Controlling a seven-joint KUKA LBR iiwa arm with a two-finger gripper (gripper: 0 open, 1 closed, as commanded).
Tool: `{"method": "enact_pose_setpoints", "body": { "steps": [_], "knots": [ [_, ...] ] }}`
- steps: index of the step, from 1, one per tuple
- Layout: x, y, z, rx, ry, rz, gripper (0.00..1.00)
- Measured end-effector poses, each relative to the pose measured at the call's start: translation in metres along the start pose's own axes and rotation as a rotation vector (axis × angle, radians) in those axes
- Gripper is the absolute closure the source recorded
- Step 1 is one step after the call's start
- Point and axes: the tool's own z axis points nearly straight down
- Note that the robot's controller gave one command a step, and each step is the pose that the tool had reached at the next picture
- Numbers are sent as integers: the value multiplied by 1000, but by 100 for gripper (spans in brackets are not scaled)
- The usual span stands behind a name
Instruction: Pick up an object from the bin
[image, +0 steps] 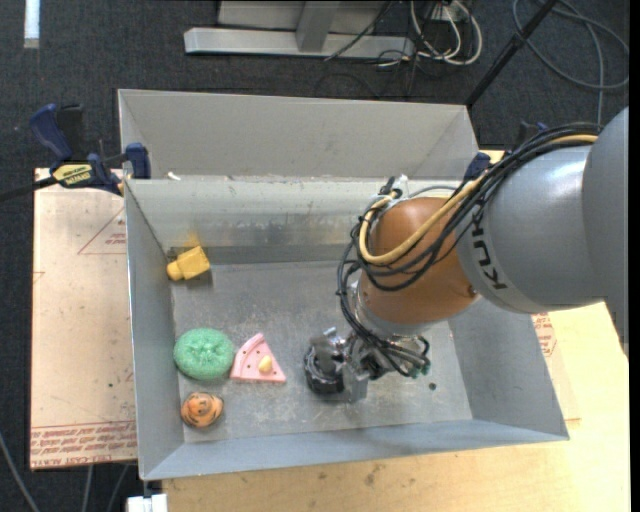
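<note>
My gripper (335, 372) is low over the bin floor, right of the middle and toward the front wall. Its dark and metal fingers point down and to the left. A little to its left lies a pink triangular wedge (257, 362) with a small yellow spot on it. Beside that wedge, further left, sits a round green ruffled thing (204, 353). I see nothing clearly between the fingers.
A small orange ball-like thing lies at the front left corner (202, 409). A yellow blocky piece rests near the back left wall (188, 264). The arm with its orange cover and cables comes in from the right above the gripper.
</note>
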Motion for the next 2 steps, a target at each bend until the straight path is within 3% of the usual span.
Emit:
{"method": "enact_pose_setpoints", "body": {
  "steps": [2],
  "knots": [
    [-1,0,-32,3,-1,1,100]
  ]
}}
